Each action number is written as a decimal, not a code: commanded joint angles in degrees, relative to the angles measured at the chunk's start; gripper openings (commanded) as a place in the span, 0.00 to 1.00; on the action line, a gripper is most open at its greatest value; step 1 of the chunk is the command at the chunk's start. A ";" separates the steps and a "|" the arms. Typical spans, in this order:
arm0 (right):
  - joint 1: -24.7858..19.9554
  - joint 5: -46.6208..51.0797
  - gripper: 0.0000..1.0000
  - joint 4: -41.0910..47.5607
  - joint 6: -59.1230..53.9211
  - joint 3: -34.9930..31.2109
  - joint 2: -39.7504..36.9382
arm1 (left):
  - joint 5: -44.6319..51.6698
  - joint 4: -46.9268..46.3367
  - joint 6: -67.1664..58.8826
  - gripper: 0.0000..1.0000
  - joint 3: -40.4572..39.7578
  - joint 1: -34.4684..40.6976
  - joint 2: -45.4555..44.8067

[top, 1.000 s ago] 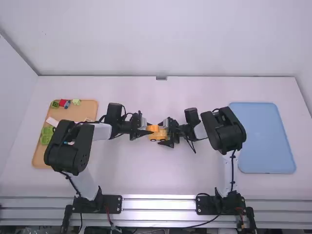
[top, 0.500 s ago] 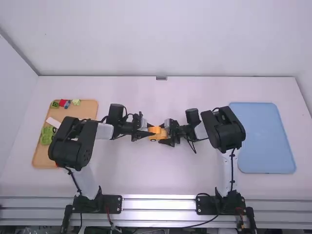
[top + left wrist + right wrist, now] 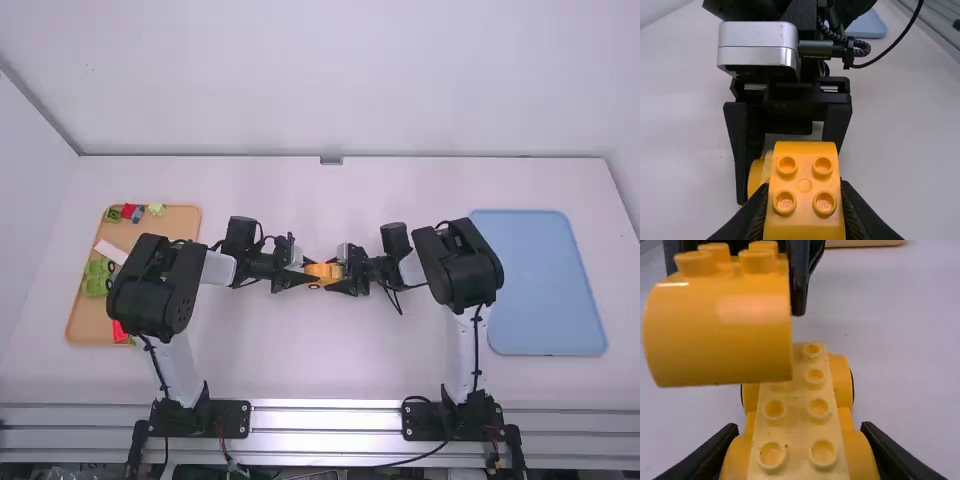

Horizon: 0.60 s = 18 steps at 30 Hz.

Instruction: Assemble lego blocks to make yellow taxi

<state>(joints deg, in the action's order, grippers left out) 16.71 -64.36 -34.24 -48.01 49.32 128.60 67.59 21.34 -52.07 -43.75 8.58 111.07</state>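
Near the table's middle, in the high view, my left gripper (image 3: pixel 305 272) and my right gripper (image 3: pixel 345 273) face each other at the yellow blocks (image 3: pixel 323 270). In the left wrist view my left gripper (image 3: pixel 804 215) is shut on a yellow block (image 3: pixel 805 172) with four studs on top. In the right wrist view my right gripper (image 3: pixel 797 452) is shut on the wheeled yellow base (image 3: pixel 796 410), which has two rows of studs. The held yellow block (image 3: pixel 722 330), with a rounded side, is above the base and offset to one side.
A wooden tray (image 3: pixel 177 229) at the left holds green, red and other blocks, partly behind the left arm. A blue tray (image 3: pixel 540 282) lies at the right, beyond the right arm.
The left gripper has shifted slightly right with its block, covering more of the base in the high view. The right arm has stayed nearly still.
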 commanded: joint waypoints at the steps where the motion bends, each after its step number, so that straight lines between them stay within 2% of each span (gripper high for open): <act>1: 0.17 -0.09 0.53 0.42 0.22 -0.24 0.79 | 2.01 -0.02 -0.02 0.03 -1.55 0.44 1.77; 18: 0.22 -0.28 0.56 1.51 0.17 -0.22 0.79 | 0.39 0.31 -0.42 0.03 -2.64 0.55 4.22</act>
<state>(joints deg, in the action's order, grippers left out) 16.71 -64.84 -33.36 -48.18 49.32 128.62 67.29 21.74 -52.10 -45.69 8.60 114.56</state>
